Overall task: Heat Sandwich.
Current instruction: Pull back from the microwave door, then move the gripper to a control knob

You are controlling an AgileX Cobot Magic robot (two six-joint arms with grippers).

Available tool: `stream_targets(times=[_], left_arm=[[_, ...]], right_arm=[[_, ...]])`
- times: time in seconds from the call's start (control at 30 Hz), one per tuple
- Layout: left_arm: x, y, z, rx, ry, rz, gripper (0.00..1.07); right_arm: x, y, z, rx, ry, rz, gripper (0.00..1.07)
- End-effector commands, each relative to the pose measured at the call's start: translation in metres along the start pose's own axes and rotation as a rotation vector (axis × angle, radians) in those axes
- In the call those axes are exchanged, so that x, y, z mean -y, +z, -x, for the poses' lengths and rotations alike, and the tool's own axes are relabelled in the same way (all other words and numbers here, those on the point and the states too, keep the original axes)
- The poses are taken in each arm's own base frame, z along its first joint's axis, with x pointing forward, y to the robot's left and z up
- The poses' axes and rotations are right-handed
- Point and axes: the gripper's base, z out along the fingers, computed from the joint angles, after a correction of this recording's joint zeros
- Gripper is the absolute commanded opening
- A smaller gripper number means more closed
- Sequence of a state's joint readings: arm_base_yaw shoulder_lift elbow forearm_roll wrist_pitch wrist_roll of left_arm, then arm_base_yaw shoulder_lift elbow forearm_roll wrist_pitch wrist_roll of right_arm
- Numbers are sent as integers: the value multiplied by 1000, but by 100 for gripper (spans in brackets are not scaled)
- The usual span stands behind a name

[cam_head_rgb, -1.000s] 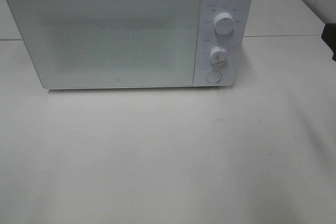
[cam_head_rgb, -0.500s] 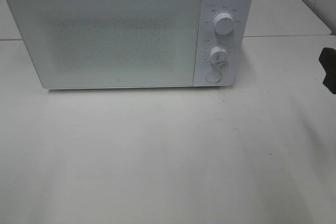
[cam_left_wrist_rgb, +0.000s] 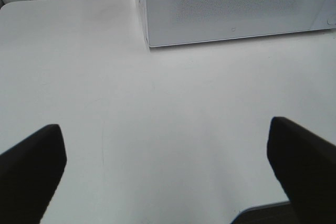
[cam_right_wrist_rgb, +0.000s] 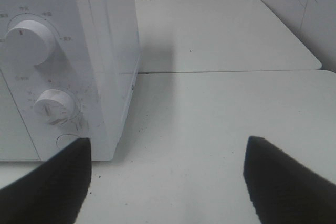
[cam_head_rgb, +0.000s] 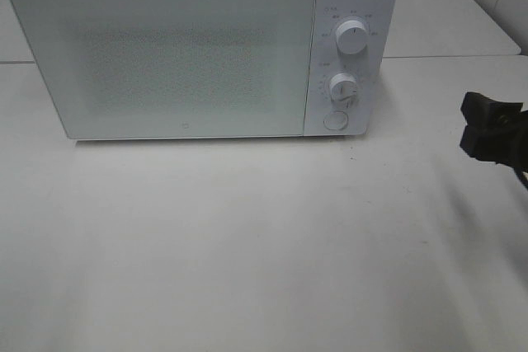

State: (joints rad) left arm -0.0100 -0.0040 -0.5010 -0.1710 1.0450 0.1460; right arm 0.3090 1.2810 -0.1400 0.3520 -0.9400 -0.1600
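- Microwave, door shut, is set on the tabletop.
- Right gripper is held to the right of its knobs, jaws wide apart, empty.
- Left gripper: jaws spread fully, empty.
- Sandwich is seen in no view.

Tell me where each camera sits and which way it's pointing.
High camera: above the table, looking down at the microwave's front; right gripper at the right edge.
Left wrist: behind the open left gripper, facing the microwave's lower front corner.
Right wrist: behind the open right gripper, facing the knobs.
All three share the microwave.
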Motion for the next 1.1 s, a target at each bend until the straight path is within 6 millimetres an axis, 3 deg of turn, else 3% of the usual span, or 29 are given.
stream_targets(times=[0.03, 0.4, 0.7, 1.1], left_arm=[[1, -3, -1, 35, -2, 2, 101], [1, -3, -1, 35, -2, 2, 101], [1, -3, -1, 35, -2, 2, 101], [1, -3, -1, 35, -2, 2, 101]], right_arm=[[-11, 1, -3, 28, -37, -15, 76], [-66, 20, -14, 14, -70, 54, 76], [-97, 32, -16, 8, -52, 83, 76], [-103, 32, -17, -7, -26, 65, 76]])
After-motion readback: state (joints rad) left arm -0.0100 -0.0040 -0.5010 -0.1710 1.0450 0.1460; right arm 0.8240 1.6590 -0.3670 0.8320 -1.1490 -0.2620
